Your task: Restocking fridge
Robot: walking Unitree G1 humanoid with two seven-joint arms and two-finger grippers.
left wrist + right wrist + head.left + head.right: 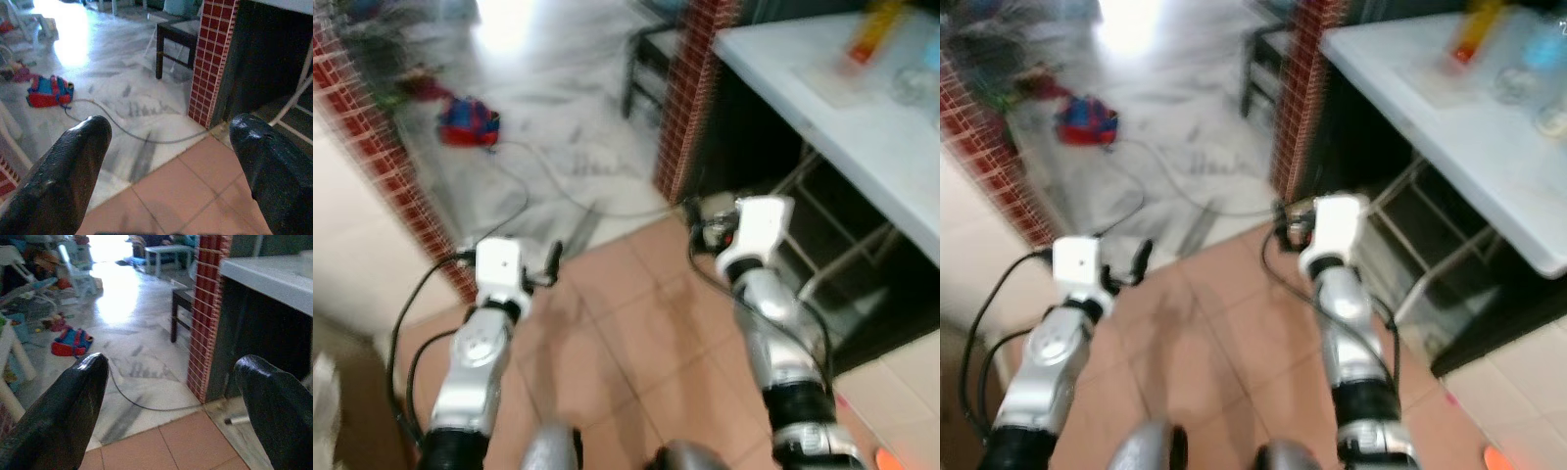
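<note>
No fridge can be seen; the head views are blurred. My left gripper (171, 132) is held out over the terracotta floor tiles (636, 323), open, with nothing between its two black fingers (73, 166). My right gripper (171, 369) is also open and empty, held out beside a red brick pillar (690, 98). Both silver arms reach forward, the left gripper (551, 262) lower left and the right gripper (707, 227) close to the pillar's foot.
A white table (862, 127) at the right carries an orange bottle (873, 29) and a clear bottle (1513, 83). A cable (558, 186) crosses the marble floor ahead. A red and blue bag (468, 122) lies far left, a dark stool (171, 39) beyond the pillar. A brick wall edge (382, 166) stands left.
</note>
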